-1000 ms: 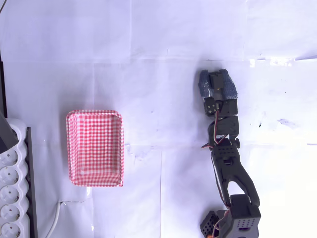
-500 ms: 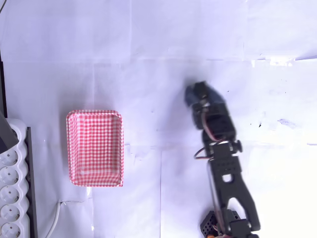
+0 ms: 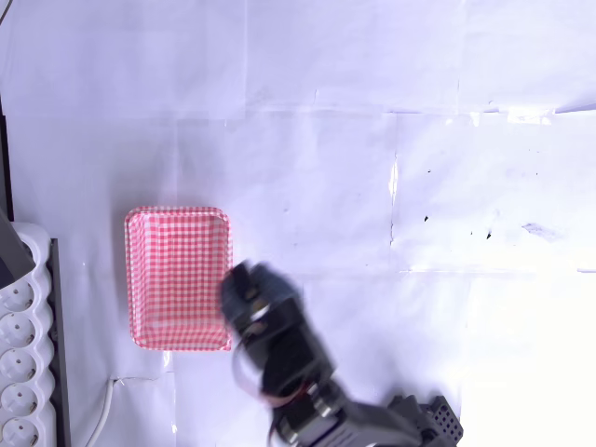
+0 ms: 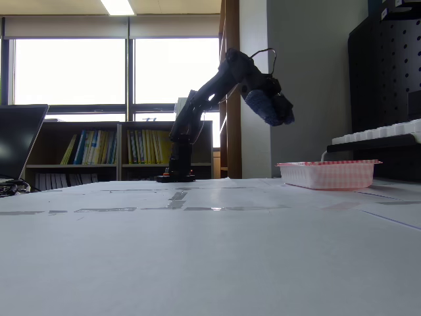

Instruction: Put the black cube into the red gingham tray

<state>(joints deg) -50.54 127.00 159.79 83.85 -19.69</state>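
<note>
The red gingham tray (image 3: 177,277) lies at the left of the white table; in the fixed view the tray (image 4: 327,174) sits at the right. My gripper (image 3: 246,291), its fingers wrapped in blue padding, hovers just off the tray's right rim, blurred by motion. In the fixed view the gripper (image 4: 275,109) hangs high above the table, a little left of the tray. The jaws are shut on a dark block that I take for the black cube (image 3: 240,283), mostly hidden between the pads.
A white power strip (image 3: 20,372) with a cable runs along the left edge beside the tray. In the fixed view a laptop (image 4: 18,139) stands at the far left and a black pegboard (image 4: 385,72) rises behind the tray.
The arm has swung from the right of the table across to the left, carrying the gripper from the upper right to the tray's right rim.
</note>
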